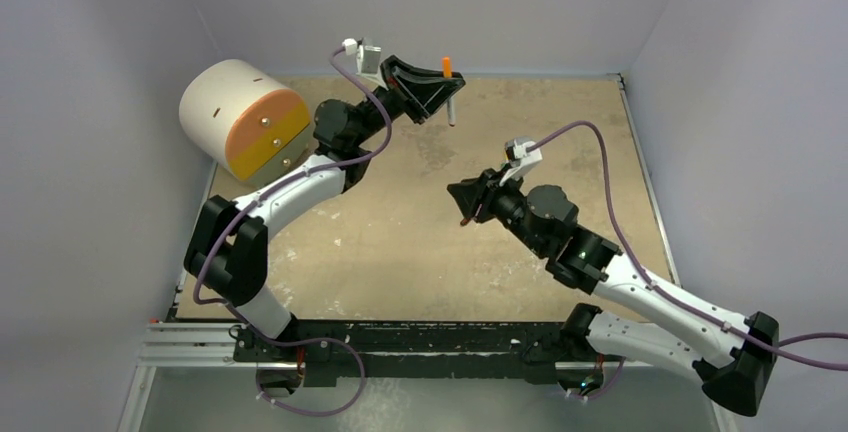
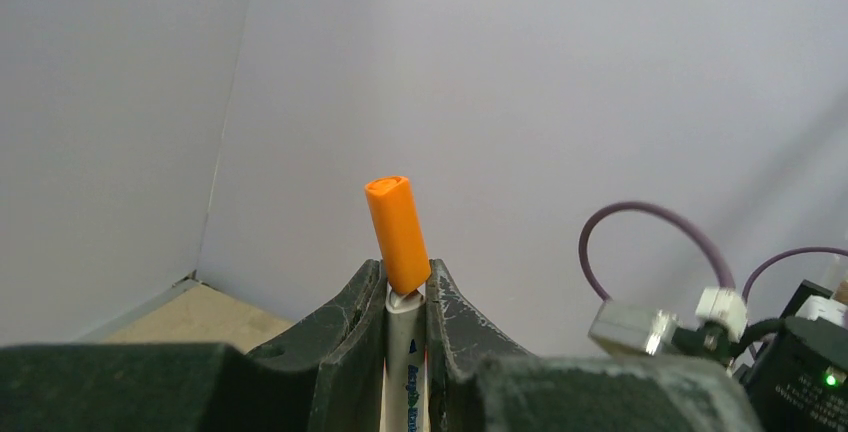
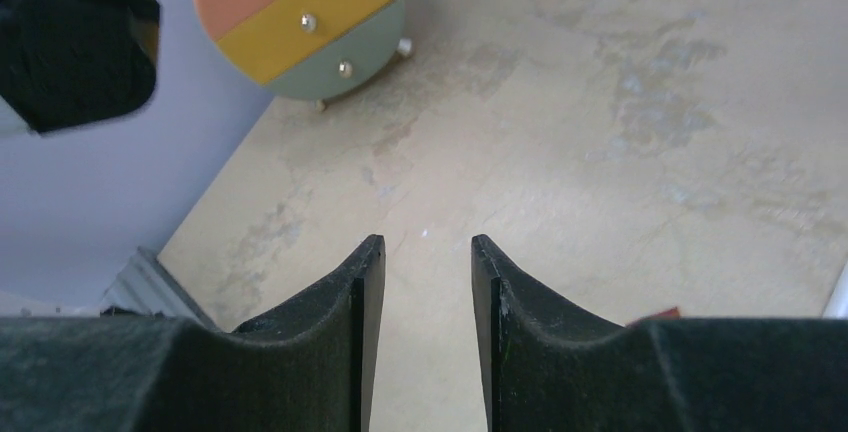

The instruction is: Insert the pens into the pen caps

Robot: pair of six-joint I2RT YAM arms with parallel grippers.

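My left gripper [image 1: 452,82] is raised at the back of the table, near the rear wall. It is shut on a white-barrelled pen [image 1: 452,110] that stands upright. An orange cap [image 1: 447,64] sits on the pen's top end. In the left wrist view the cap [image 2: 397,235] sticks up slightly tilted above the fingertips, with the barrel [image 2: 405,352] pinched in the left gripper [image 2: 405,287]. My right gripper [image 1: 466,207] hangs open and empty over the middle of the table, with bare table showing inside the right gripper [image 3: 427,247]. The other pens and caps are not in clear view.
A round white drawer box [image 1: 245,122] with orange and yellow fronts stands at the back left; it also shows in the right wrist view [image 3: 300,17]. A small red bit [image 3: 660,313] peeks beside my right finger; I cannot tell what it is. Walls enclose the table.
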